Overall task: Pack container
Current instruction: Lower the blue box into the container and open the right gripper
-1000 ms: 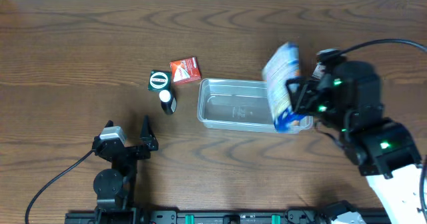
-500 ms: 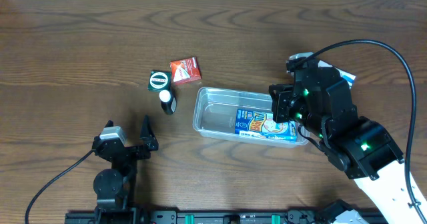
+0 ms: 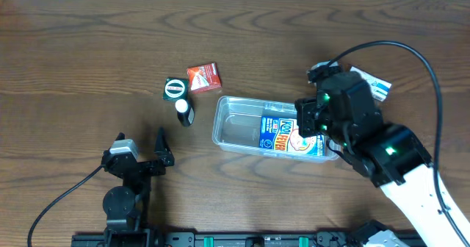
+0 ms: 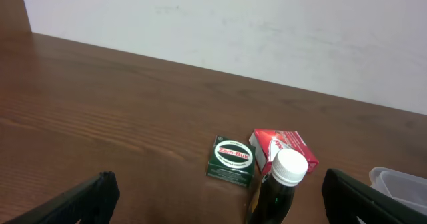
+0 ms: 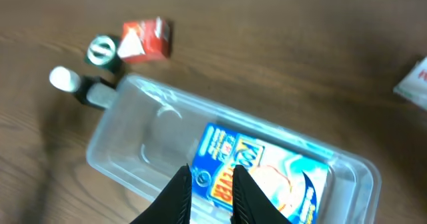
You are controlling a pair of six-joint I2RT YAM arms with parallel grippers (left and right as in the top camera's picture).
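The container (image 3: 239, 122) sits open side up directly beneath the right gripper (image 5: 210, 174), its long axis crosswise to the fingers. One blue packet (image 3: 283, 135) lies flat inside. The fingers are slightly apart and hold nothing. Past the tub's far end stand one bottle (image 3: 183, 112), one green tin (image 3: 175, 89) and one red box (image 3: 203, 77). The left gripper (image 3: 141, 142) is spread wide and empty.

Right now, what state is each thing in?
Container, upright, lidless, one pack inside.
Blue pack, flat in container.
Bottle, upright, capped.
Green tin, closed, flat on table.
Red box, lying on table.
White box, lying on table.
Left end effector, open, empty.
Right end effector, slightly open above pack.
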